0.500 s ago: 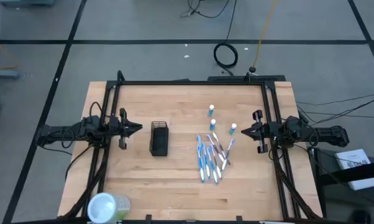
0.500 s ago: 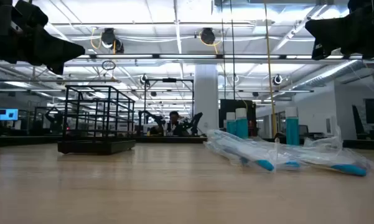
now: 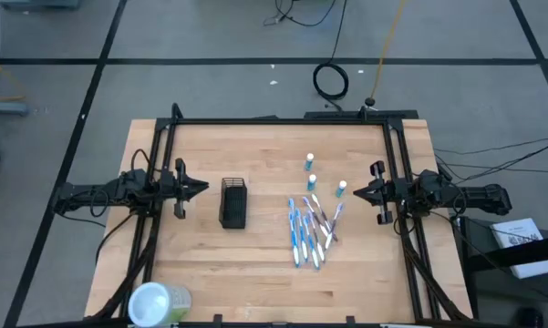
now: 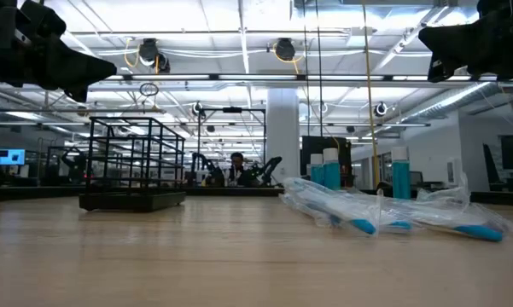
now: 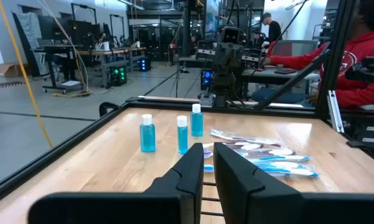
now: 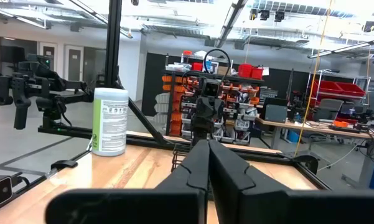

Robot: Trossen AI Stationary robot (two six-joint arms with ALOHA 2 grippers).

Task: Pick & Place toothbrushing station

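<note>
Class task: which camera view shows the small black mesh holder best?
The high view: the small black mesh holder shows whole, left of the toothbrushes. The low view gives its side; the right wrist's fingers mostly hide it; the left wrist misses it.

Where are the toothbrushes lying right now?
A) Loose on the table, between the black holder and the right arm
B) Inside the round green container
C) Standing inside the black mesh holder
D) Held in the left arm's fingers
A: in the high view the toothbrushes lie in a loose pile on the wooden table, to the side of the black mesh holder, which looks empty.
</note>
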